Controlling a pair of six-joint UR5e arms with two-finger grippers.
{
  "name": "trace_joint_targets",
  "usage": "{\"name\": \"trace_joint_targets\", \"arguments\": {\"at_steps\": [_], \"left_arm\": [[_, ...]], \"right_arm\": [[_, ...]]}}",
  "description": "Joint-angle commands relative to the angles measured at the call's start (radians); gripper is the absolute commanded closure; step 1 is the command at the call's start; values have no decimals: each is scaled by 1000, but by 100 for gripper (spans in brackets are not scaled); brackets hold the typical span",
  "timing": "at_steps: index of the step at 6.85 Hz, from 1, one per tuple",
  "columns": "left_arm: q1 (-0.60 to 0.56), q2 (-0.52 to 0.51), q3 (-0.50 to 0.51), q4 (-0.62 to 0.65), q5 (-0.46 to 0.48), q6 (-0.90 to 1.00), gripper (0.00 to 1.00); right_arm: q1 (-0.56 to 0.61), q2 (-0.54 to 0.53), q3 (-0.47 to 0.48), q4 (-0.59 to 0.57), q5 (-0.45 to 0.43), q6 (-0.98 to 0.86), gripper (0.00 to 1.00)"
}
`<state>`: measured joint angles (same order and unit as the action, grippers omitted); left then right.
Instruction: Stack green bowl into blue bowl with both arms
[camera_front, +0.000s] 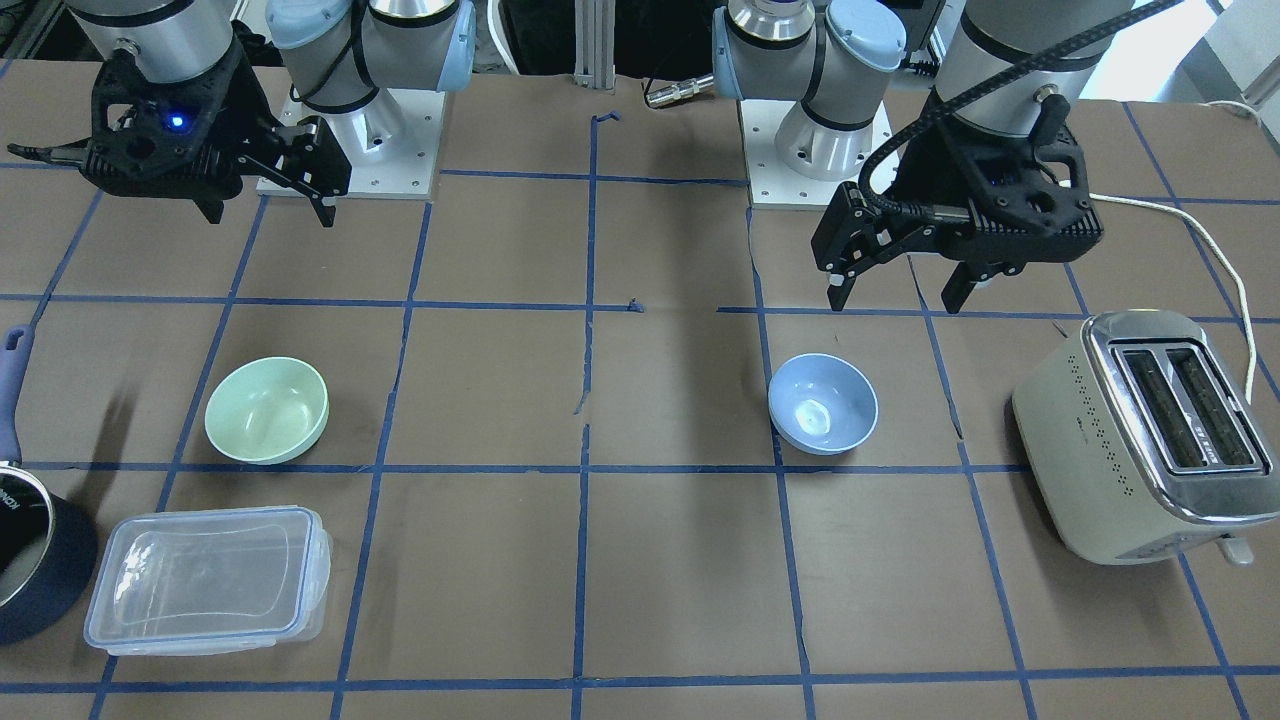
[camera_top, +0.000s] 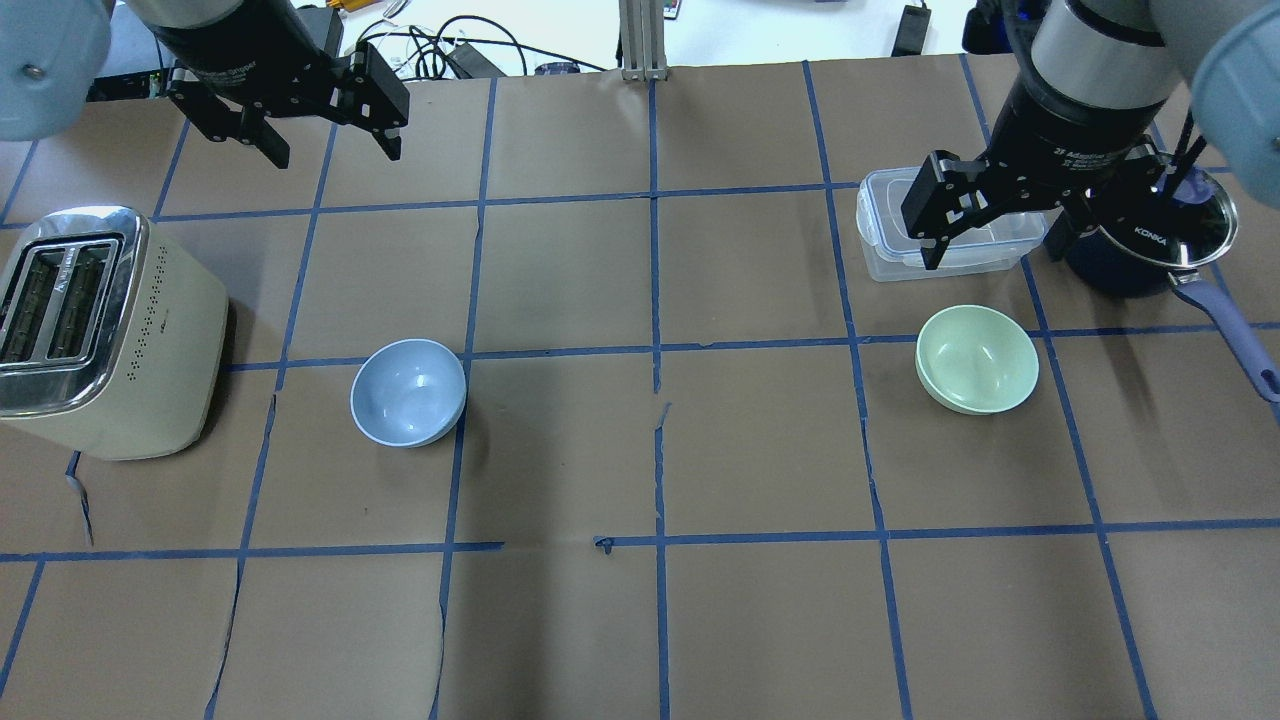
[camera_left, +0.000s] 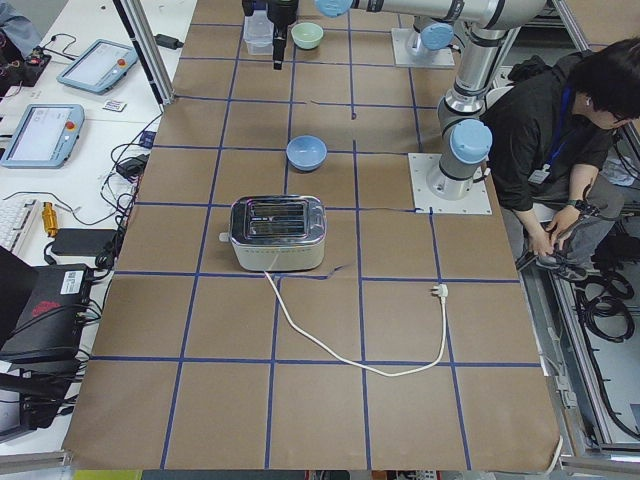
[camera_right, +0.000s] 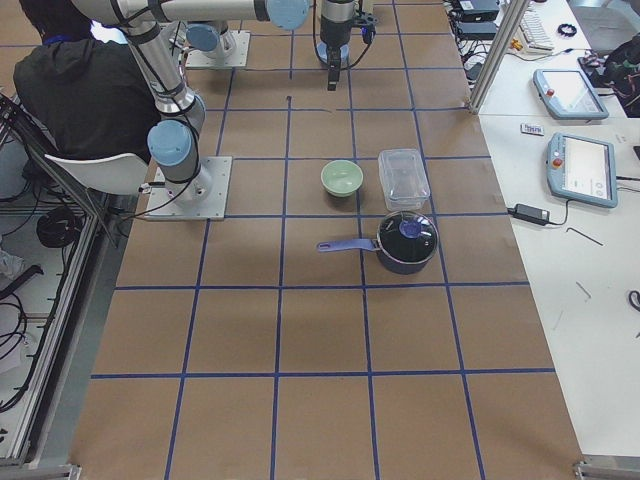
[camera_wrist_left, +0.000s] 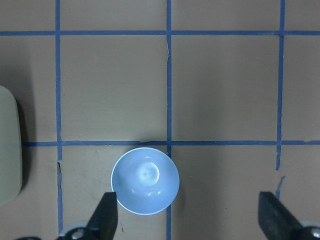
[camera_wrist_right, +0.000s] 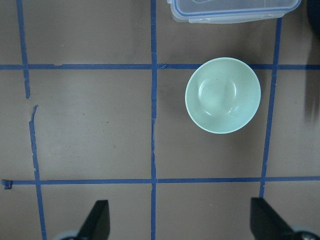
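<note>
The pale green bowl (camera_top: 977, 358) sits upright and empty on the brown table, on my right side; it also shows in the front view (camera_front: 267, 410) and the right wrist view (camera_wrist_right: 223, 95). The pale blue bowl (camera_top: 408, 392) sits upright and empty on my left side, also seen in the front view (camera_front: 822, 403) and the left wrist view (camera_wrist_left: 145, 181). My right gripper (camera_top: 995, 250) hangs open and empty, high above the table beyond the green bowl. My left gripper (camera_top: 333, 152) hangs open and empty, high above the table beyond the blue bowl. The bowls stand far apart.
A cream toaster (camera_top: 100, 330) stands left of the blue bowl, its cord trailing off (camera_left: 350, 350). A clear lidded container (camera_top: 885, 250) and a dark blue pot with a glass lid (camera_top: 1150, 240) stand beyond the green bowl. An operator (camera_left: 560, 130) sits by the robot's bases.
</note>
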<state>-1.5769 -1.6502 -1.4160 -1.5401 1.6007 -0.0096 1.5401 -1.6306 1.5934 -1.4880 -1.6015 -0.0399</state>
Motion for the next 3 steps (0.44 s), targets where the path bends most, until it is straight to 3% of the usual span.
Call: {"name": "trace_joint_targets", "arguments": {"at_steps": [1, 3], "left_arm": [[0, -5, 2, 2, -5, 0, 0], [0, -2, 2, 2, -5, 0, 0]], "right_arm": [[0, 0, -1, 0, 3, -3, 0], [0, 0, -6, 0, -2, -12, 0]]}}
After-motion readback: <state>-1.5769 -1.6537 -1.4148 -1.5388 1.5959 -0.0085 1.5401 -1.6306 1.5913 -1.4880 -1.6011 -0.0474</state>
